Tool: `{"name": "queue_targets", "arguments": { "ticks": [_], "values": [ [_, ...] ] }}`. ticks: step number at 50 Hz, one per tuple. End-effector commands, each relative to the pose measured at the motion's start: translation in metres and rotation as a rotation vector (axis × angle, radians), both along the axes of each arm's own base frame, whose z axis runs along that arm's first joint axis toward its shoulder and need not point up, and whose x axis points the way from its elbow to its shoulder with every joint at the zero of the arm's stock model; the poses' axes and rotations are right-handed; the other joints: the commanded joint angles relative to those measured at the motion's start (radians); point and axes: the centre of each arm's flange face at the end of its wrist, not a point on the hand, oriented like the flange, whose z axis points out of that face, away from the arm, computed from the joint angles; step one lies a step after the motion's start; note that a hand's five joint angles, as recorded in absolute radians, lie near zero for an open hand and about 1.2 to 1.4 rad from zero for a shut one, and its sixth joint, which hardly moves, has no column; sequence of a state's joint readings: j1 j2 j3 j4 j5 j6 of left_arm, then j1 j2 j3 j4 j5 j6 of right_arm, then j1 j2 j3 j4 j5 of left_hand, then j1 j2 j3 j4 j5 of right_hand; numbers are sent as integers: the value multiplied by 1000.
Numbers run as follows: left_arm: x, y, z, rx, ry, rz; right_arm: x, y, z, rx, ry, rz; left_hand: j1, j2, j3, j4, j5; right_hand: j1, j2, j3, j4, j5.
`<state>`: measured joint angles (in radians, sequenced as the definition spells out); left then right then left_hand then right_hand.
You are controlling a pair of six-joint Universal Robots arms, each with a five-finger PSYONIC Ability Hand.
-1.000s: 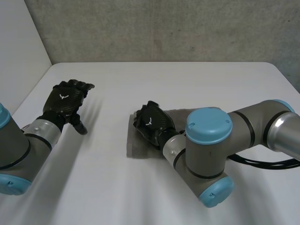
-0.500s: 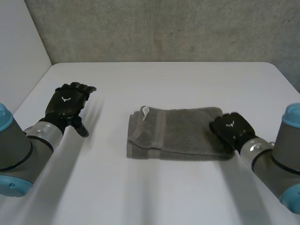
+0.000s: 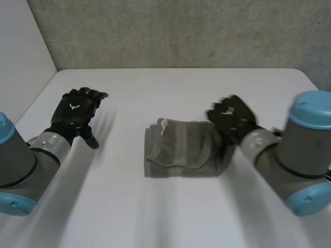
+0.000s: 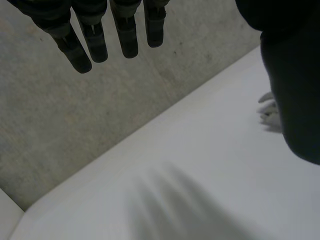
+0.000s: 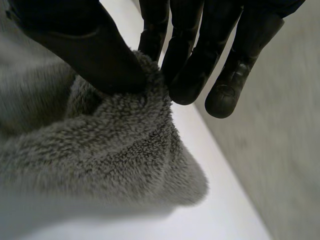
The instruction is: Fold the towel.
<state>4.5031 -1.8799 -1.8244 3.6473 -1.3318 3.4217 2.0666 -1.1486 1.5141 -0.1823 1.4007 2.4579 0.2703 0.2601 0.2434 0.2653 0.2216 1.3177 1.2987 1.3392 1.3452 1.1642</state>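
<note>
While right hand (image 3: 234, 118) pinches towel (image 3: 181, 150) edge | left hand (image 3: 76, 111) fingers straight | white tag (image 3: 164, 124) unreadable

You see a white table (image 3: 170, 222) backed by a rough grey concrete wall (image 3: 181, 31), with a plain white wall (image 3: 20, 51) alongside.

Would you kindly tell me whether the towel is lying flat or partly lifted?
Partly lifted: the right hand pinches one end of the towel between thumb and fingers, above the table; the rest lies folded.
</note>
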Motion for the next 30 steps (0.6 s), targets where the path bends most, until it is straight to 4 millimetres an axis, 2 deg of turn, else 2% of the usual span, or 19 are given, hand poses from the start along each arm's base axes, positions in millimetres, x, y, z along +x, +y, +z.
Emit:
{"name": "queue_targets", "arguments": {
  "ticks": [1, 3, 4, 6, 10, 11, 12, 14, 15, 17, 18, 19, 20, 22, 23, 25, 26, 28, 30],
  "values": [
    [-3, 0, 22, -63, 22, -6, 86, 54, -7, -34, -3, 279, -92, -82, -65, -87, -218, 79, 98, 57, 51, 58],
    [-4, -1, 27, -79, 29, -4, 106, 74, -25, -6, 26, 365, -89, -79, -62, -84, -215, 79, 98, 57, 51, 58],
    [-4, -1, 27, -79, 29, -4, 106, 74, -25, -6, 26, 366, -89, -79, -62, -84, -215, 79, 98, 57, 51, 58],
    [-5, 0, 32, -89, 42, -1, 112, 87, -50, 45, 86, 415, -86, -76, -59, -81, -212, 79, 98, 57, 51, 58],
    [-10, 2, 36, -89, 77, -1, 110, 88, -60, 70, 127, 405, -86, -76, -59, -81, -212, 79, 98, 57, 51, 58],
    [-14, 3, 39, -87, 99, -5, 107, 84, -59, 74, 126, 381, -86, -76, -59, -81, -212, -40, -21, -61, -67, -61],
    [-14, 3, 39, -87, 99, -5, 107, 84, -59, 74, 126, 381, -86, -76, -59, -81, -212, -41, -22, -62, -68, -62],
    [-21, 6, 45, -86, 146, -14, 100, 79, -49, 80, 94, 330, -83, -73, -56, -78, -209, -1096, -1077, -1117, -1123, -1117],
    [-21, 6, 45, -86, 147, -14, 100, 79, -49, 80, 94, 329, -83, -73, -56, -78, -209, -1101, -1082, -1122, -1128, -1122],
    [-29, 8, 52, -88, 200, -23, 88, 76, -16, 90, -18, 284, -77, -67, -50, -72, -203, -1143, -1124, -1165, -1171, -1164],
    [-29, 8, 52, -88, 201, -23, 88, 76, -16, 90, -19, 284, -77, -67, -50, -72, -203, -1143, -1124, -1165, -1171, -1164],
    [-29, 8, 52, -88, 201, -23, 79, 71, 0, 97, -85, 252, -77, -67, -50, -72, -203, -1143, -1124, -1165, -1171, -1164],
    [-35, 10, 55, -81, 231, -27, 79, 71, 0, 97, -86, 252, -74, -64, -48, -69, -200, -1143, -1124, -1165, -1171, -1164],
    [-41, 12, 59, -76, 266, -29, 58, 59, 25, 120, -210, 185, -74, -64, -47, -69, -200, -1143, -1124, -1165, -1171, -1164],
    [-47, 14, 62, -74, 294, -30, 58, 59, 25, 120, -211, 184, -71, -61, -45, -67, -197, -1143, -1124, -1165, -1171, -1164],
    [-53, 16, 63, -65, 319, -31, 40, 49, 39, 154, -312, 125, -69, -58, -42, -64, -194, -1143, -1124, -1165, -1171, -1164],
    [-60, 18, 60, -47, 338, -36, 40, 49, 39, 154, -312, 124, -66, -55, -39, -61, -191, -1143, -1124, -1165, -1171, -1164],
    [-69, 23, 56, -19, 348, -46, 21, 31, 42, 190, -367, 43, -63, -52, -36, -58, -188, -1143, -1124, -1165, -1171, -1164],
    [-77, 28, 49, 15, 347, -55, 21, 31, 42, 190, -367, 43, -57, -47, -30, -52, -183, -1143, -1124, -1165, -1171, -1164]
  ]
}}
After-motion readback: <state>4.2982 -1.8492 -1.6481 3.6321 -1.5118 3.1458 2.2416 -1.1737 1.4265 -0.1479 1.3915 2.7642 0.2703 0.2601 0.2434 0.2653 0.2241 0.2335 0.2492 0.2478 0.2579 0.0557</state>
